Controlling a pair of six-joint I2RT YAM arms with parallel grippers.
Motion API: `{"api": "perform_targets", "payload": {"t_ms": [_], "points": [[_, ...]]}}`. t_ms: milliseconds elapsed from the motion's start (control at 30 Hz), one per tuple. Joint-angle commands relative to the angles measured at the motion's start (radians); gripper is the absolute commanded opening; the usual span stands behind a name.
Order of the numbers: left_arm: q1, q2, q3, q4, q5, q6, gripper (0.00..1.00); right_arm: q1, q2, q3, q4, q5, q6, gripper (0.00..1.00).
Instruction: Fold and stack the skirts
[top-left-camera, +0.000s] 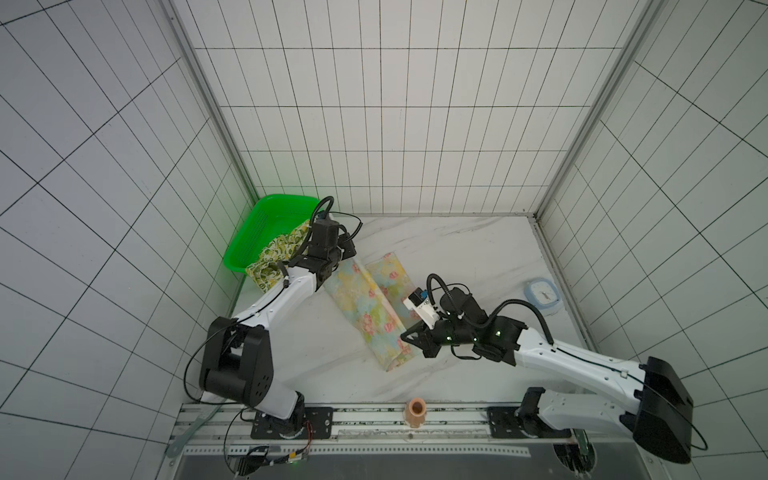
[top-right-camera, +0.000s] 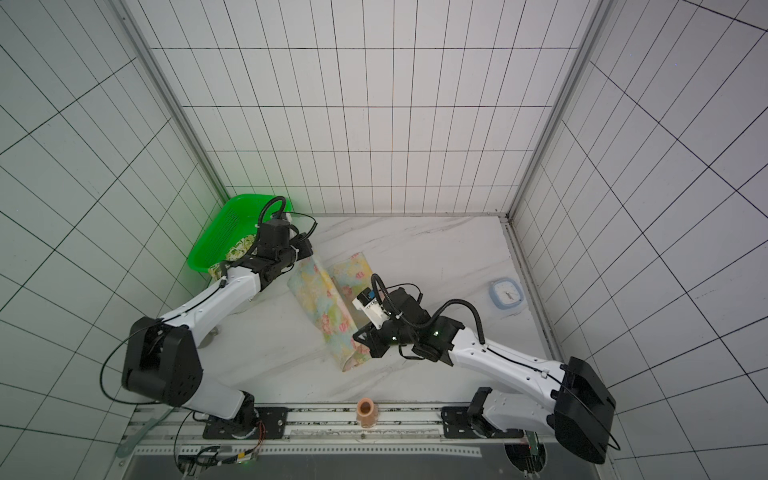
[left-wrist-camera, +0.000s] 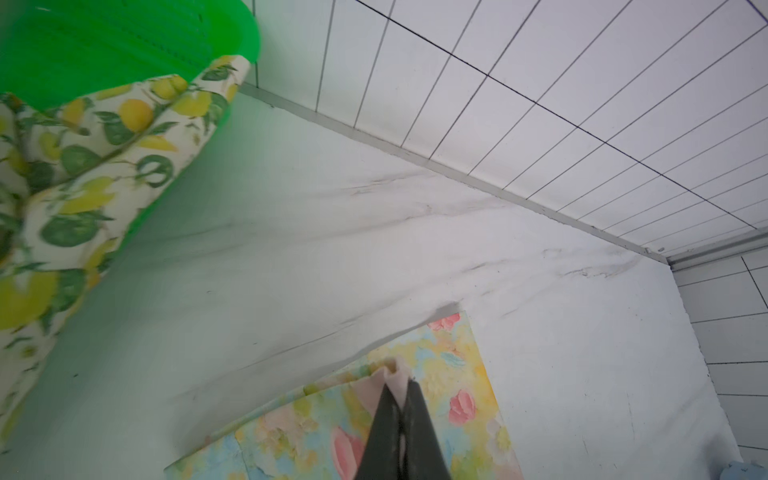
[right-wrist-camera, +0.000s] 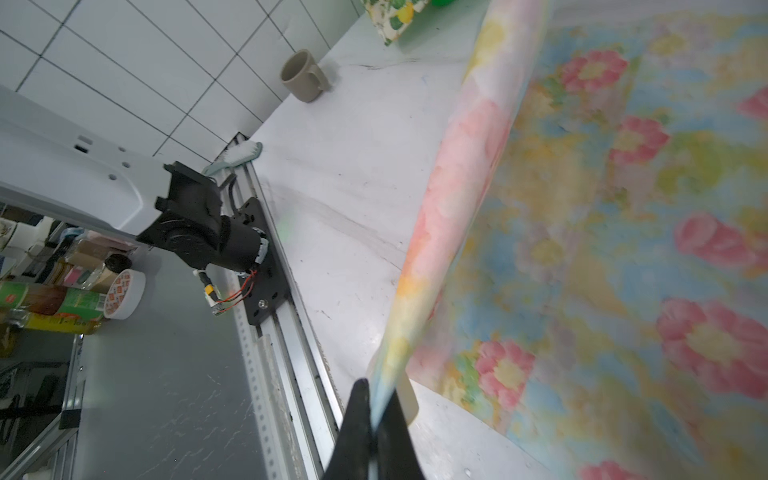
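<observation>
The pastel yellow-blue skirt with pink flowers (top-left-camera: 365, 305) (top-right-camera: 328, 309) lies mid-table, with one long edge lifted into a ridge. My left gripper (top-left-camera: 351, 258) (left-wrist-camera: 397, 384) is shut on the far end of that edge, and a pinch of cloth pokes past its fingertips. At the near end my right gripper (top-left-camera: 406, 336) (right-wrist-camera: 376, 401) is shut on the same edge, which runs taut away from it. The cream lemon-print skirt (top-left-camera: 272, 259) (left-wrist-camera: 83, 174) spills out of the green basket, partly hidden behind the left arm.
The green plastic basket (top-left-camera: 257, 224) stands tilted in the back left corner. A blue-rimmed clock (top-left-camera: 542, 294) lies at the right wall. A beige mug (right-wrist-camera: 301, 77) and a brush (right-wrist-camera: 239, 154) sit by the left wall. A peach-coloured cylinder (top-left-camera: 415, 412) rests on the front rail.
</observation>
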Motion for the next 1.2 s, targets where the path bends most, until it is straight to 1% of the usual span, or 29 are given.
{"api": "perform_targets", "payload": {"t_ms": [0,267,500,600,767,867,933,1167], "points": [[-0.024,0.094,0.080,0.105,-0.073,0.004,0.00,-0.049,-0.031,-0.105,0.024,-0.099,0.051,0.00],[-0.098,0.306,0.238,0.125,-0.066,-0.004,0.00,-0.180,-0.015,-0.208,0.103,-0.171,0.110,0.00],[-0.127,0.418,0.328,0.127,-0.048,-0.009,0.00,-0.291,0.015,-0.268,0.153,-0.254,0.133,0.00],[-0.134,0.457,0.358,0.126,-0.039,-0.011,0.00,-0.322,0.033,-0.292,0.180,-0.281,0.144,0.00],[-0.145,0.513,0.394,0.130,-0.025,-0.021,0.00,-0.352,0.075,-0.322,0.235,-0.316,0.167,0.00],[-0.151,0.522,0.384,0.166,-0.033,-0.035,0.00,-0.358,0.096,-0.327,0.253,-0.314,0.176,0.00],[-0.151,0.518,0.373,0.193,-0.029,-0.041,0.00,-0.359,0.103,-0.326,0.263,-0.316,0.185,0.00],[-0.156,0.545,0.405,0.192,0.002,-0.045,0.00,-0.366,0.095,-0.346,0.285,-0.326,0.205,0.00]]}}
